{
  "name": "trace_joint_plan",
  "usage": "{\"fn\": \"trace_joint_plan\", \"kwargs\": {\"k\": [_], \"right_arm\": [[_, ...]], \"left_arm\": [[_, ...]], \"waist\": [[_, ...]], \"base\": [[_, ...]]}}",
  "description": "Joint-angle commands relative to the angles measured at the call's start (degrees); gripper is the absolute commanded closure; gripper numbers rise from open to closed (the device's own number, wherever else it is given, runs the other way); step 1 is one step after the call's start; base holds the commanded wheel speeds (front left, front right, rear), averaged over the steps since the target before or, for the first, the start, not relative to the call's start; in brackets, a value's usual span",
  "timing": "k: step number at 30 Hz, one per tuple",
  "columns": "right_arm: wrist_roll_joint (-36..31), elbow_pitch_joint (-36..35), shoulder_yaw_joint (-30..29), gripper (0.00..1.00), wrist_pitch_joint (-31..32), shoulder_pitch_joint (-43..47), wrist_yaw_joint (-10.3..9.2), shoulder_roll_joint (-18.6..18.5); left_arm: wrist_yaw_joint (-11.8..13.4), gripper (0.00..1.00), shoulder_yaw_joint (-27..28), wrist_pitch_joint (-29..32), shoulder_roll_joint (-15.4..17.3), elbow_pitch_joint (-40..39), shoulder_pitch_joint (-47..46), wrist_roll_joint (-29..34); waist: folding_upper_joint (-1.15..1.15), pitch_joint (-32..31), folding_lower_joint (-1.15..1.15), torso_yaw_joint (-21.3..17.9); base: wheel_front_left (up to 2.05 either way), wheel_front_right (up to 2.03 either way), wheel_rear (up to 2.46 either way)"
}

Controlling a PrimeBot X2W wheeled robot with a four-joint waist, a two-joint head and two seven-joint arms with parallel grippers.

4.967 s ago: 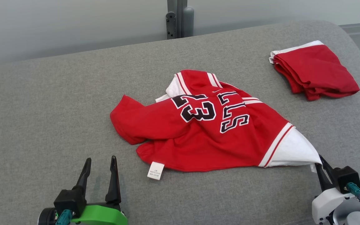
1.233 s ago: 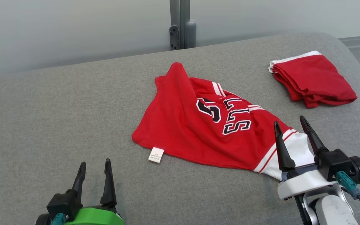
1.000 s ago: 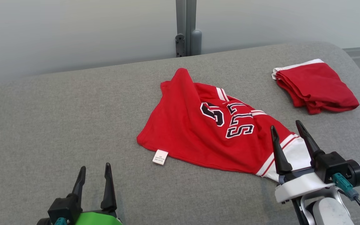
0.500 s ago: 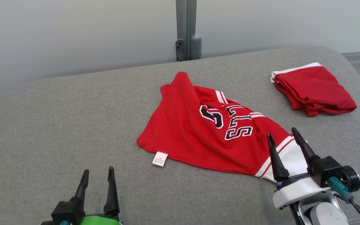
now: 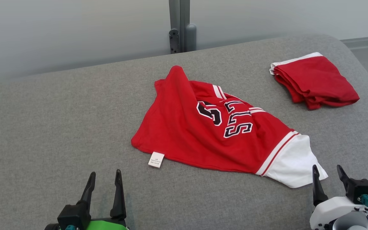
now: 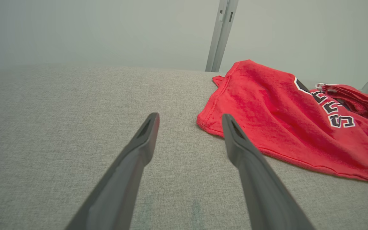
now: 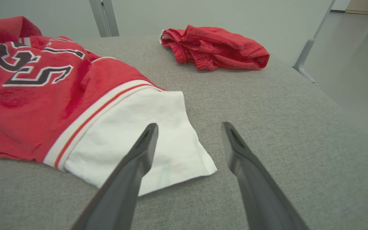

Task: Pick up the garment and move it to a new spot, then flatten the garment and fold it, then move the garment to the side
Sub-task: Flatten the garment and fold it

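Note:
A red jersey [image 5: 203, 131] with black-and-white lettering, a white sleeve and a small white tag [image 5: 156, 159] lies rumpled in the middle of the grey padded surface [image 5: 43, 127]. My right gripper [image 5: 326, 169] stands open at the lower right, just short of the white sleeve corner [image 7: 158, 137], holding nothing. My left gripper [image 5: 104, 176] is open at the lower left, apart from the jersey's hem [image 6: 209, 124]. In the left wrist view the jersey [image 6: 276, 115] lies to the right of my open left gripper [image 6: 190, 118].
A folded red garment [image 5: 314, 80] with white trim lies at the back right, also visible as the folded red garment [image 7: 215, 48] in the right wrist view. A grey post [image 5: 179, 25] stands behind the surface. The surface's rounded right edge [image 5: 362, 60] drops to the floor.
My right gripper has let go of the white sleeve, opened, and drawn back toward the lower right. The jersey's left part was flipped over, hiding part of the number. The camera shifted slightly.

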Motion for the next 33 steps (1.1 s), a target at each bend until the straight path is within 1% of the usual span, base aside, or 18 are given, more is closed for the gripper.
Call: {"fn": "trace_joint_plan", "kwargs": {"k": [1,11,14,19,20,21,23,27,30,33], "right_arm": [[-0.1,1.4,-0.7,0.0,0.3,-1.6,-0.02,-0.1],[-0.7,12.8,-5.2,0.0,1.4,-7.6,-0.02,-0.1],[0.2,15.6,-4.7,0.0,2.0,-8.7,-0.02,-0.1],[4.3,19.9,-2.8,0.0,2.9,-10.6,-0.02,0.0],[4.8,20.5,-2.1,0.28,3.0,-11.0,-0.01,0.0],[5.3,21.0,-1.5,0.6,2.9,-11.4,0.0,0.0],[6.0,21.9,-0.4,1.0,2.7,-12.3,0.0,-0.3],[9.3,21.3,1.5,1.0,1.6,-13.9,-0.01,-0.6],[11.5,18.9,2.5,1.0,0.6,-14.7,-0.01,-1.2],[12.7,15.5,2.9,1.0,-0.1,-14.3,-0.01,-2.1]], "left_arm": [[0.1,0.0,0.0,-0.2,0.1,0.0,-1.0,0.1],[-0.4,0.0,0.3,-0.2,0.1,0.5,-2.7,0.6],[-0.3,0.0,0.5,-0.2,0.1,0.7,-2.9,0.5],[-0.1,0.0,1.0,-0.2,0.1,0.8,-3.2,0.6],[-0.1,0.0,1.1,-0.2,0.1,0.8,-3.2,0.6],[-0.1,0.0,1.2,-0.2,0.1,0.9,-3.3,0.7],[-0.3,0.0,1.3,-0.2,0.1,1.1,-3.4,0.9],[-1.0,0.0,1.2,-0.2,0.1,2.6,-4.0,0.8],[-1.7,0.0,0.8,0.4,0.1,4.7,-5.5,0.0],[-2.6,0.0,0.1,2.9,0.1,6.9,-7.3,-1.5]], "waist": [[0.0,1.3,0.0,-0.3],[0.0,3.8,0.0,0.4],[0.0,4.1,0.0,0.5],[0.0,4.4,0.0,0.2],[0.0,4.4,0.0,0.1],[0.0,4.4,0.0,-0.1],[0.0,4.5,0.0,-0.4],[0.0,4.6,0.0,-1.2],[0.0,4.6,0.0,-1.9],[0.0,4.7,0.0,-2.8]], "base": [[0.0,0.0,0.0],[0.0,0.0,0.0],[0.0,0.0,0.0],[0.0,0.0,0.0],[0.0,0.0,0.0],[0.0,0.0,0.0],[0.0,0.0,0.0],[0.0,0.0,0.0],[0.0,0.0,0.0],[0.0,0.0,0.0]]}}
